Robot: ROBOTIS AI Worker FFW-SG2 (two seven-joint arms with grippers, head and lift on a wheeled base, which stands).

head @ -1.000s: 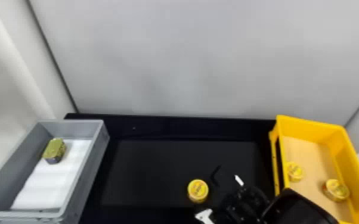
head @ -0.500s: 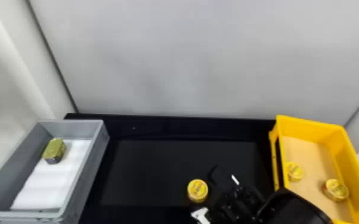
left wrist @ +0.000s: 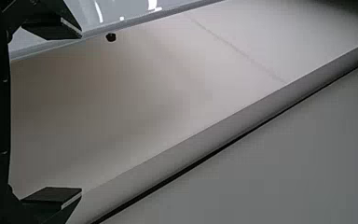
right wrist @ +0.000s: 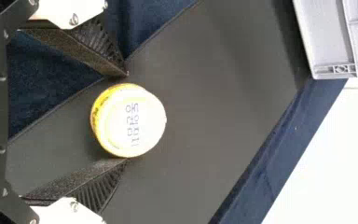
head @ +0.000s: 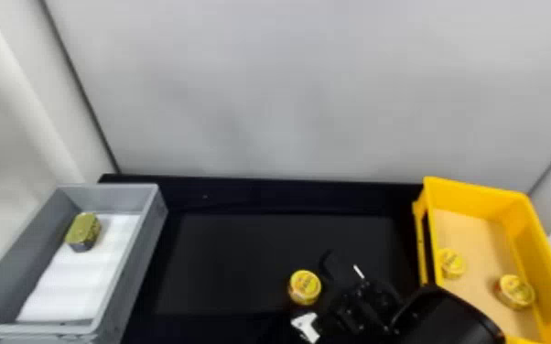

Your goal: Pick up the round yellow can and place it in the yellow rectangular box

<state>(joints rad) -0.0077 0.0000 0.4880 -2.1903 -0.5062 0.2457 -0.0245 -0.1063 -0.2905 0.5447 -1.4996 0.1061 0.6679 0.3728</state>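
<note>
Right hand (right wrist: pixel 127 117): released; two black fingers (right wrist: pixel 93 53) parted, one on either side of the can, tips about level with its middle. No firm grip to be seen.
Round yellow can (head: pixel 305 287): one, on the desk, between the fingers; very near the tips, contact cannot be told. Printed lid towards the wrist camera.
Step in hand: lining up for the pick, judged nearly complete; the can has still to be gripped and lifted.
Next move: close the fingers evenly on the can's sides, raise it above the box wall, carry it to the robot's right.
Risk: low, round body; a shallow or off-centre pinch could push it aside or tip it.
Desk (head: pixel 233 260): black, flat; carries the can and stands between the two boxes.
Yellow rectangular box (head: pixel 476 196): to the robot's right of the can, well apart; tan floor (head: pixel 476 228). Destination.
Box contents: two similar yellow cans, one (head: pixel 452 264) by the near side wall, the other (head: pixel 515 292) farther right. Room on the floor judged ample for a third.
Grey box (head: pixel 137 265): at the robot's left; holds a white sheet (head: pixel 78 283) and a gold-topped tin (head: pixel 83 231). No part in this task.
Left hand (left wrist: pixel 81 112): empty, fingers wide apart, facing a pale surface.
</note>
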